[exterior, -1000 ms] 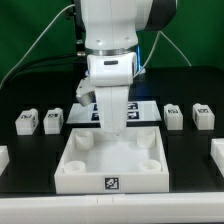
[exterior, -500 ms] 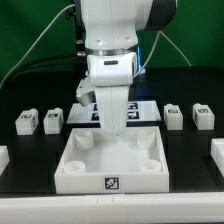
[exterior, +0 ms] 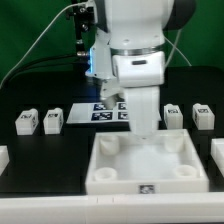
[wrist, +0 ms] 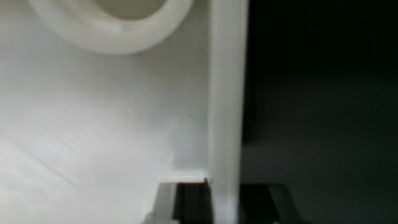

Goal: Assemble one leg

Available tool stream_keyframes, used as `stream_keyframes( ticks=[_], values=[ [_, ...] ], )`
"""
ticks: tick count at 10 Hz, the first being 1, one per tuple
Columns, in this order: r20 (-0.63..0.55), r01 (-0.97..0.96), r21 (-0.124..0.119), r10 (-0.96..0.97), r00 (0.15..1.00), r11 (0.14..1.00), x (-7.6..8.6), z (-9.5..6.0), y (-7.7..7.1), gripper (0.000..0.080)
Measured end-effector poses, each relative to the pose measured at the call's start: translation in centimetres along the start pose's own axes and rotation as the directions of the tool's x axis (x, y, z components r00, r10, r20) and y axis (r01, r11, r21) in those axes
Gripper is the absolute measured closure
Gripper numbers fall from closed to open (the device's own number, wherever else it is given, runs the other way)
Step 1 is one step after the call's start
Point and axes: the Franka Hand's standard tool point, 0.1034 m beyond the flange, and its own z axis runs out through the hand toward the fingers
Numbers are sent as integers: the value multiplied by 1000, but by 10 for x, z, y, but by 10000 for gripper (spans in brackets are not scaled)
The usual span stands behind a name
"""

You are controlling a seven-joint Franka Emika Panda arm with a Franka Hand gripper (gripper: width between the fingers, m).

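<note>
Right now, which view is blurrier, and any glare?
Wrist view: blurrier, very close; tray a washed-out white, socket rim fuzzy, table plain black. Exterior view: evenly lit, sharper; a leg shows its tag.

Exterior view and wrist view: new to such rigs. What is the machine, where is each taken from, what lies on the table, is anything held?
It is a robot arm with a two-finger gripper. The exterior view looks on from off the arm; the wrist view sits on the wrist. On the black table lie a white tray, a flat marker board behind it and four small legs: two at the exterior view's left, two at its right. The gripper seems clamped on the tray's far wall; no leg is held.
</note>
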Motion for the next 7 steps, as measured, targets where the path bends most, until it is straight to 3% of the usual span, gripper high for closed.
stream_keyframes(
  ticks=[3, 7],
  values=[
    [-17, -4, -14, 4, 1000, 1000, 22, 3, 16, 742],
    [-19, 10, -3, -10, 1000, 1000, 28, 3, 18, 742]
  ],
)
